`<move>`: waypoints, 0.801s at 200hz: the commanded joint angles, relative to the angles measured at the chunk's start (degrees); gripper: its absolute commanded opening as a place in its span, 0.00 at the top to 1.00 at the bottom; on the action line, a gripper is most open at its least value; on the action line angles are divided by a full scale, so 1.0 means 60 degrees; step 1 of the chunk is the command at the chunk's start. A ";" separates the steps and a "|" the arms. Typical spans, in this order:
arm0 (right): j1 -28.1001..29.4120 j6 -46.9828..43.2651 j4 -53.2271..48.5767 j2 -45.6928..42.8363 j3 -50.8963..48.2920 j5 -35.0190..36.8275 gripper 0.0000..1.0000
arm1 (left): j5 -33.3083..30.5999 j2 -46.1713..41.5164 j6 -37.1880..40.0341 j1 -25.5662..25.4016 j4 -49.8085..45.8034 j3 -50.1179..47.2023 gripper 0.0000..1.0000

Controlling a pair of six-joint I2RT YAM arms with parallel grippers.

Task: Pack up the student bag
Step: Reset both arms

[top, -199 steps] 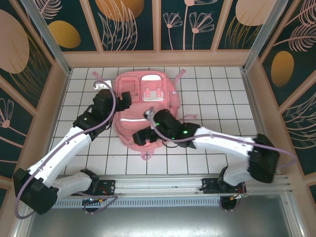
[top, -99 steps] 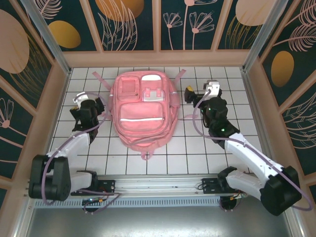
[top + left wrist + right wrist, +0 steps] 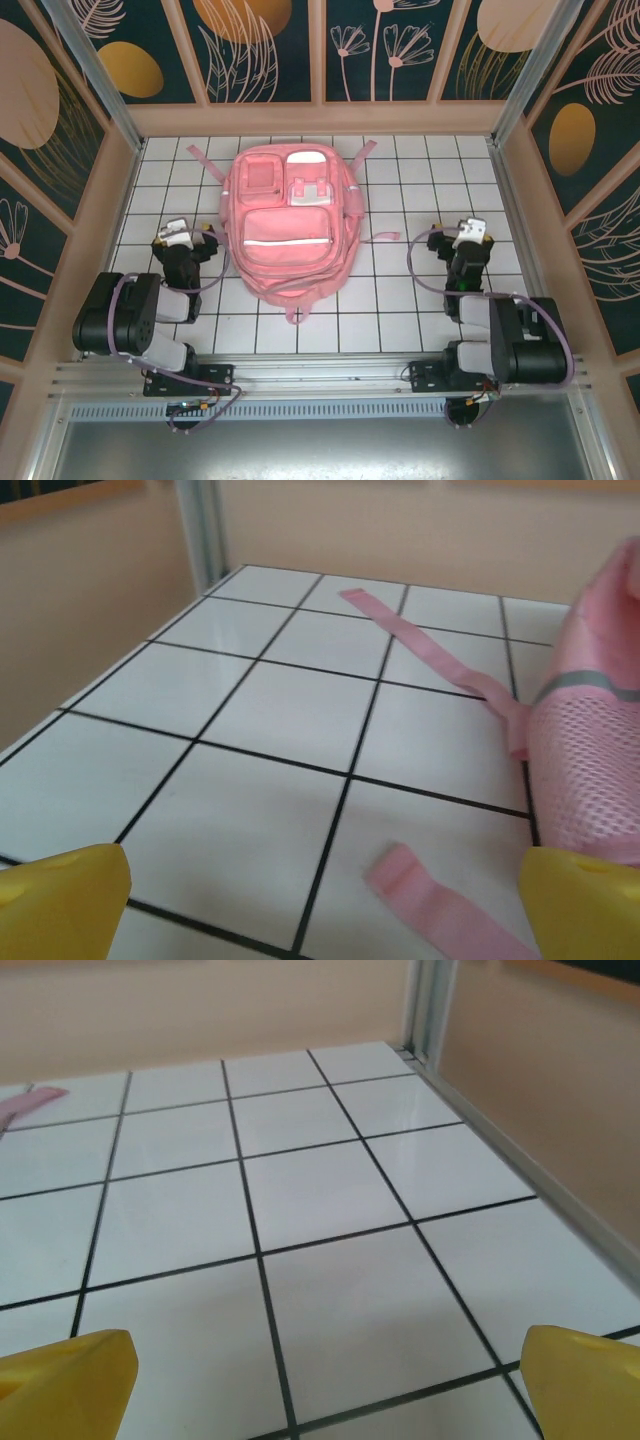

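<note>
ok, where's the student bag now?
Top view: the student bag lies flat on the table between the left gripper and the right gripper, closer to the left.

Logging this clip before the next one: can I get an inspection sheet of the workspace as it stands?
Surface: white tiled table, black grid lines.
Job's things: pink backpack lying flat mid-table, front pockets up, straps spread on the tiles.
Clutter: nothing seen.
Grippers: left gripper and right gripper both open, holding nothing, either side of the backpack.
Cables: purple cables looped beside each gripper.
Surroundings: beige walls, dark floral panels above.
</note>
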 commanded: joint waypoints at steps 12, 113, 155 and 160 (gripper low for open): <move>-0.0223 0.0226 0.6093 0.2313 -0.0864 -0.1694 0.01 | 0.0936 0.0016 0.0465 0.0051 0.0799 0.0499 0.01; -0.0372 0.0364 0.1967 0.2011 0.1027 -0.2011 0.01 | 0.0985 0.0055 0.0355 0.0141 0.0623 0.0628 0.01; -0.0334 0.0334 0.1970 0.2013 0.1023 -0.1958 0.01 | 0.0985 0.0035 0.0348 0.0151 0.0666 0.0589 0.01; -0.0329 0.0334 0.1970 0.2014 0.1019 -0.1955 0.01 | 0.0985 0.0025 0.0351 0.0153 0.0675 0.0582 0.01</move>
